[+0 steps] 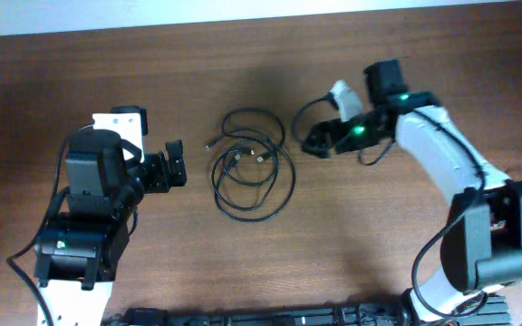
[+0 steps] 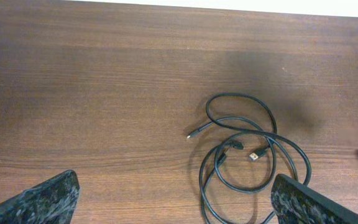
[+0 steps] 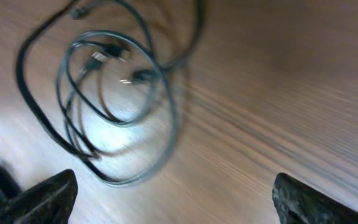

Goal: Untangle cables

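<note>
The cables (image 1: pixel 250 163) lie on the middle of the desk (image 1: pixel 352 244) as a loose coil of overlapping loops, with small plugs inside it. The left fingers (image 2: pixel 42 199) are spread wide and hold nothing. They sit to the coil's left, and its nearest loop runs close to one fingertip. The right fingers (image 3: pixel 42 196) are also released and empty, near the coil's upper right edge. In the blurred right wrist view the coil lies ahead, off toward one finger.

Dark wooden table (image 1: pixel 352 235), black cables (image 1: pixel 252 167) looped loosely at its middle
</note>
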Tool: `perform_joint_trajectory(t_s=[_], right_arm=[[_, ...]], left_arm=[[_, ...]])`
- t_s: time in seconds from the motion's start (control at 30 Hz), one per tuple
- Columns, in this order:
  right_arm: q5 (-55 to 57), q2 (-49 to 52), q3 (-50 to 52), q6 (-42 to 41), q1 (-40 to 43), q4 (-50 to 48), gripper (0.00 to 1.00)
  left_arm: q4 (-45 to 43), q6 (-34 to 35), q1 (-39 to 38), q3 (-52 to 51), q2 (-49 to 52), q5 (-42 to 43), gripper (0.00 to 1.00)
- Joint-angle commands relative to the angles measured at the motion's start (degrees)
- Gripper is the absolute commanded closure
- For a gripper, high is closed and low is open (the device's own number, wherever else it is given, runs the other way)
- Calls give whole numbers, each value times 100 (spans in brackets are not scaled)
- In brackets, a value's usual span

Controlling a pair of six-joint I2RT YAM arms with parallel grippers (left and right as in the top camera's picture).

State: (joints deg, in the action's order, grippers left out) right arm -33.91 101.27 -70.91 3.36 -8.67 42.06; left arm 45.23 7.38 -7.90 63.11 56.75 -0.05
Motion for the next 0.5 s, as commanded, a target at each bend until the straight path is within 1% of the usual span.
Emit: perform_joint_trajectory(t_s=[0.0,0.1,0.17,0.23,0.3,0.47], right_arm=[[-164,42,149,-540,-610,-424,1],[-92,48,162,-538,-1137,-820,1],[151,48,162,-627,-1410,-1051,1],[682,48,168,-1078,-1672,-1276,1],[1106,52,188,-1353,-1893,-1447,1],[1303,201,192,-1355,-2155,-1572,1]], left_arm=[[-9,70,31,37,-9,-39,1],[-9,70,31,37,-9,-39,1],[-9,70,31,37,-9,-39,1],[-9,70,31,37,-9,-39,1],[-9,70,31,37,-9,-39,1],[-9,70,31,37,-9,-39,1]])
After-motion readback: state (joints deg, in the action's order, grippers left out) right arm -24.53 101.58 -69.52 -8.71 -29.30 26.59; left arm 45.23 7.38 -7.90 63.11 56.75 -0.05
